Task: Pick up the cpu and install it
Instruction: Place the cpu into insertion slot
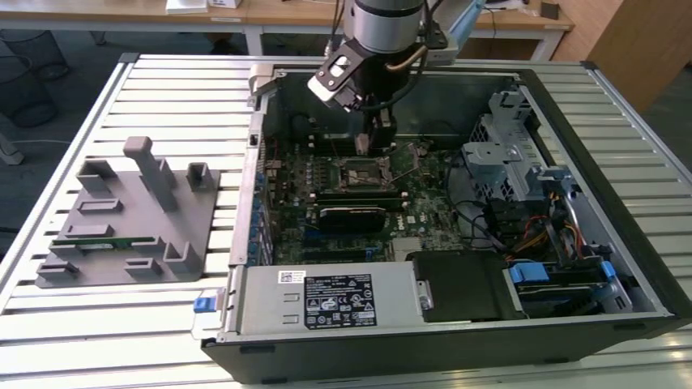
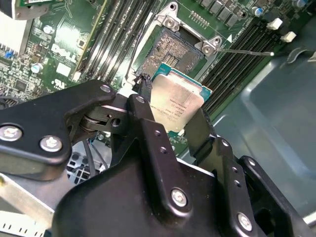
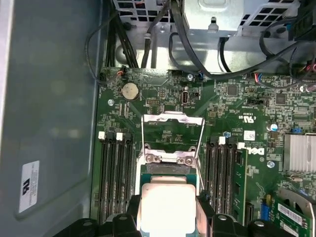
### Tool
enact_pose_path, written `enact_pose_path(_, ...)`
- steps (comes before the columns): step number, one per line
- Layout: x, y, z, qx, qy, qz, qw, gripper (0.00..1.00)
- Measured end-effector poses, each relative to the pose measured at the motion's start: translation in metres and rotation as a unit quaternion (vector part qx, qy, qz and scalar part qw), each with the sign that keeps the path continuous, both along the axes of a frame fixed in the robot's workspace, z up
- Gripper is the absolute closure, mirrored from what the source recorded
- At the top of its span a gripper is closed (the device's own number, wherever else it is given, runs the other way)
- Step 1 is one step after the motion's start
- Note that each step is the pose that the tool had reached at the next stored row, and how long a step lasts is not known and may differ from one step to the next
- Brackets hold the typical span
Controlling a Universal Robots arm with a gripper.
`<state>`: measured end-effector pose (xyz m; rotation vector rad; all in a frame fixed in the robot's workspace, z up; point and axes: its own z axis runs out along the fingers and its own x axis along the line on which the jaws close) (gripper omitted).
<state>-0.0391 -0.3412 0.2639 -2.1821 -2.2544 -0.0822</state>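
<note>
The claw [image 2: 172,116] squeezed the cpu [image 2: 177,96] by its thin side edges, likely the best hold for such a small, light, stiff, easy-to-break chip, just over the open socket [image 2: 173,52] on the green board [image 2: 59,47].

The silver slatted desk [image 1: 162,89] stands on a dark grey floor [image 1: 60,138]. Light wooden tables [image 1: 284,11] and a black wire bin [image 1: 19,77] stand behind.

On the counter [image 1: 162,89], the open computer case [image 1: 465,101] lies at the exterior view's right of the fixture tray [image 1: 119,235]. Inside the case, the claw [image 1: 373,146] holds the cpu [image 2: 175,101] just over the socket [image 2: 173,52] of the motherboard [image 1: 433,215].
</note>
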Motion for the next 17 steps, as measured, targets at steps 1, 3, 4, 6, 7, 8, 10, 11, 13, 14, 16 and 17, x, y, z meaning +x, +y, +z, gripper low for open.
enact_pose_path(1, 0.000, 0.0000, -0.0018, 0.0000, 0.0000, 0.000, 1.0000, 0.47)
enact_pose_path(3, 0.000, 0.0000, -0.0048, 0.0001, -0.0002, 0.000, 1.0000, 0.47)
enact_pose_path(4, 0.000, 0.0000, -0.0059, 0.0005, -0.0003, 0.000, 1.0000, 0.47)
enact_pose_path(6, -0.001, 0.0000, -0.0082, 0.0010, -0.0006, 0.000, 1.0000, 0.47)
enact_pose_path(7, -0.001, -0.0002, -0.0091, 0.0009, -0.0007, 0.000, 1.0000, 0.47)
enact_pose_path(8, -0.002, -0.0003, -0.0102, 0.0009, -0.0007, 0.000, 1.0000, 0.47)
enact_pose_path(10, -0.003, -0.0004, -0.0132, 0.0010, -0.0007, 0.000, 1.0000, 0.47)
enact_pose_path(11, -0.003, -0.0004, -0.0147, 0.0009, -0.0007, 0.000, 1.0000, 0.47)
enact_pose_path(13, -0.003, -0.0006, -0.0176, 0.0009, -0.0007, 0.000, 1.0000, 0.47)
enact_pose_path(14, -0.004, -0.0008, -0.0185, 0.0010, -0.0007, 0.000, 1.0000, 0.47)
enact_pose_path(16, -0.004, -0.0019, -0.0195, 0.0009, -0.0006, 0.000, 1.0000, 0.47)
enact_pose_path(17, -0.005, -0.0026, -0.0199, 0.0009, -0.0006, 0.000, 1.0000, 0.47)
